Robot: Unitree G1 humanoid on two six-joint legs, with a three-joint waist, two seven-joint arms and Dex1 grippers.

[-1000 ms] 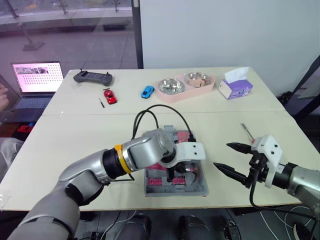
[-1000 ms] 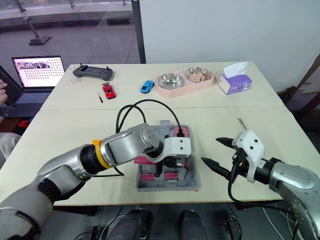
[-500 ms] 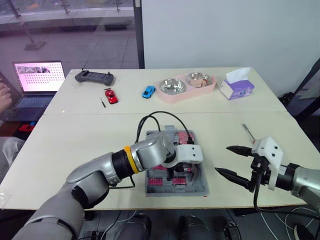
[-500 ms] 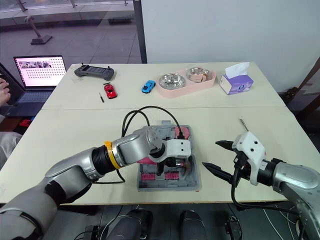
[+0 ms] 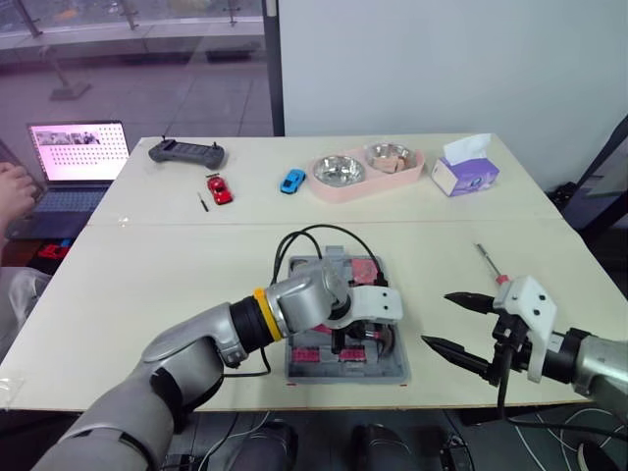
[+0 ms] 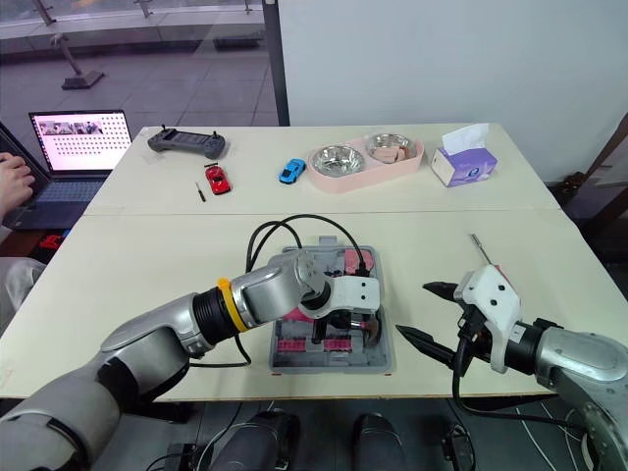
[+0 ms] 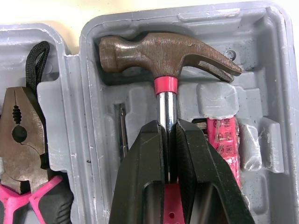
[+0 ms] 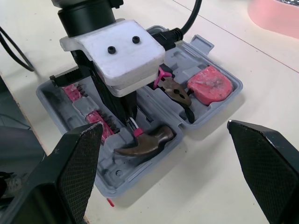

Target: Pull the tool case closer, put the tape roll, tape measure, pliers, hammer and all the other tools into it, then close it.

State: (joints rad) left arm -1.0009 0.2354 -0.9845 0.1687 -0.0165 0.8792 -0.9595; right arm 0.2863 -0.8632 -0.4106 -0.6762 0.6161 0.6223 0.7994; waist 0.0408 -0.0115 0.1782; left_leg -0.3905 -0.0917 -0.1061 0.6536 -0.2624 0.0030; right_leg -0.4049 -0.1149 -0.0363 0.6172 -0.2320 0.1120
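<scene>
The grey tool case lies open near the table's front edge. My left gripper hangs over it, shut on the chrome shaft of the hammer, whose brown head rests in its moulded recess. Pink-handled pliers and a pink tape measure lie in the other half of the case, with pink bit racks beside the hammer. A screwdriver lies on the table to the right of the case. My right gripper stands open and holds nothing, to the right of the case near the front edge.
At the back of the table are a black controller, a red toy car, a blue toy car, a pink double bowl and a tissue box. A person's hand rests by a laptop at far left.
My left gripper has stayed over the case with the hammer, sinking a little. The right gripper has drifted slightly toward the front edge. A person's hand has come to the laptop.
</scene>
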